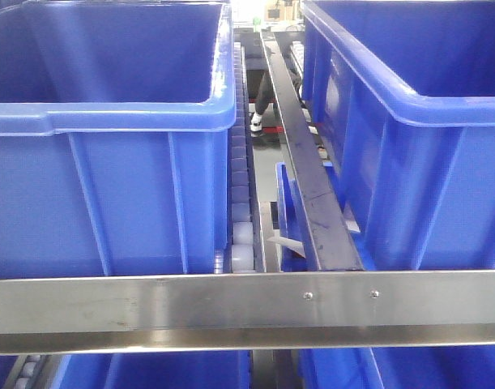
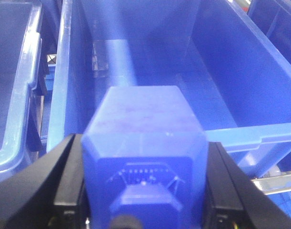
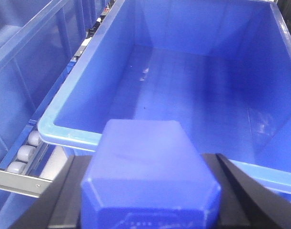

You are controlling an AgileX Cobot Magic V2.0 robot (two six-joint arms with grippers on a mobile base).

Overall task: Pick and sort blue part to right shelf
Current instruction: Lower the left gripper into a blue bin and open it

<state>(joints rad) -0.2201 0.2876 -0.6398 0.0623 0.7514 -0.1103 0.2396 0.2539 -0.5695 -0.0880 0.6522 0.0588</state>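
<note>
In the left wrist view my left gripper [image 2: 141,142] is shut on a blue part [image 2: 143,114], a blocky faceted plastic piece held between the black fingers [image 2: 50,186]. It hangs over the near rim of a large blue bin [image 2: 259,136]. In the right wrist view my right gripper [image 3: 147,159] is shut on a similar blue part [image 3: 145,138], just short of the near rim of another large blue bin [image 3: 64,129] whose inside looks bare. The rack's steel front bar [image 1: 231,300] with two screws runs across the front view. Neither gripper shows there.
Two big blue bins [image 1: 109,113] [image 1: 409,105] sit on the rack. A white roller track [image 1: 241,211] and a dark centre rail [image 1: 312,194] run between them. Rollers [image 3: 26,152] and a steel bar [image 3: 16,181] lie left of the right gripper. More bins sit below.
</note>
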